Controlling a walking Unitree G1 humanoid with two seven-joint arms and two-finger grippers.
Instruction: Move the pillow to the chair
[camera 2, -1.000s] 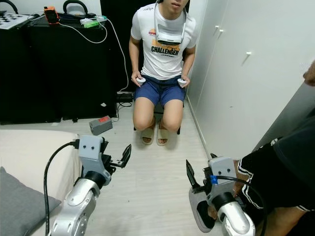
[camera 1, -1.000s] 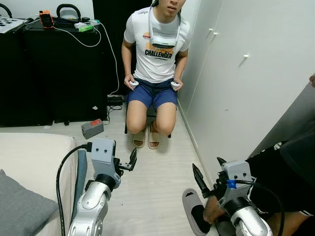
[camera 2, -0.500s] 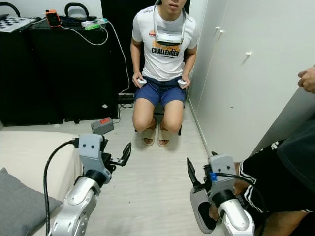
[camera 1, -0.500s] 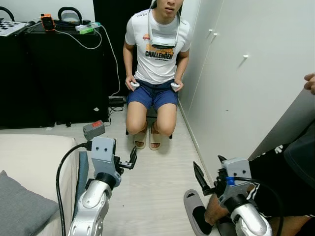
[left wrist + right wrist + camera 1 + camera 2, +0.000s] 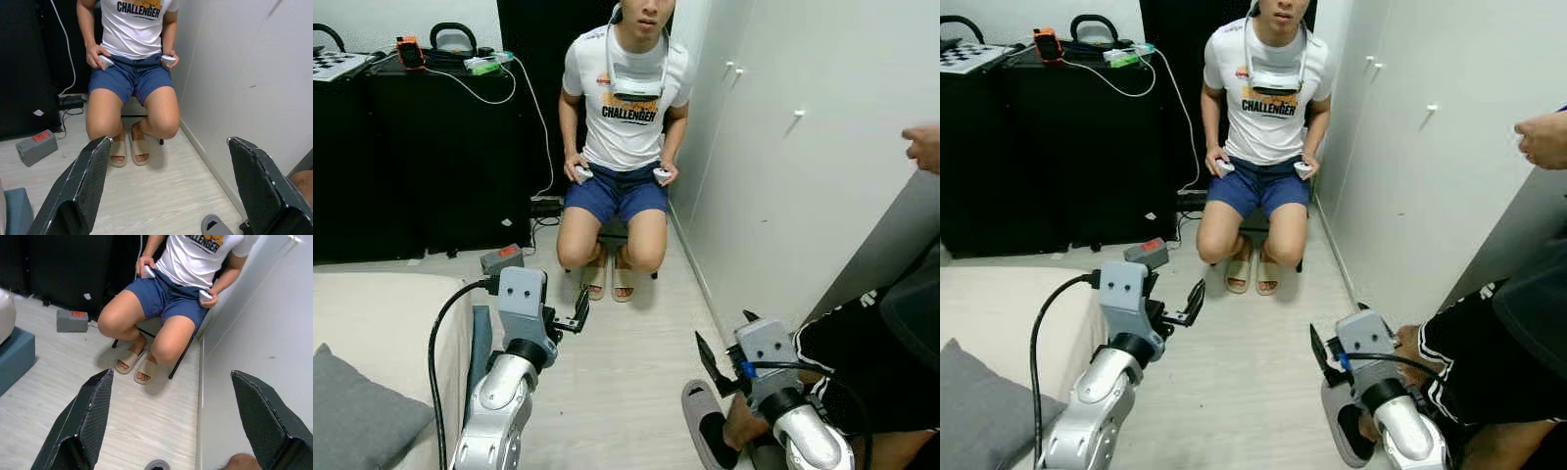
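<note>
A grey pillow (image 5: 360, 419) lies on the cream bed (image 5: 382, 313) at my lower left. Straight ahead a person in a white T-shirt (image 5: 626, 88) sits on the dark chair (image 5: 612, 233) and covers most of it; its thin black legs (image 5: 177, 360) show beside their sandals. My left gripper (image 5: 579, 311) is raised over the floor beside the bed, open and empty, pointing at the seated person. My right gripper (image 5: 726, 341) hangs low at the right, also open and empty. Both are well away from the pillow.
A black cabinet (image 5: 421, 147) with cables and devices stands at the back left. A grey box with a red label (image 5: 501, 258) lies on the floor. White wardrobe doors (image 5: 783, 176) line the right. A second person's leg and slipper (image 5: 705, 436) are by my right arm.
The whole view has shifted slightly, so the camera moved. The second person's hand has risen into view at the right edge. Both grippers stay open.
</note>
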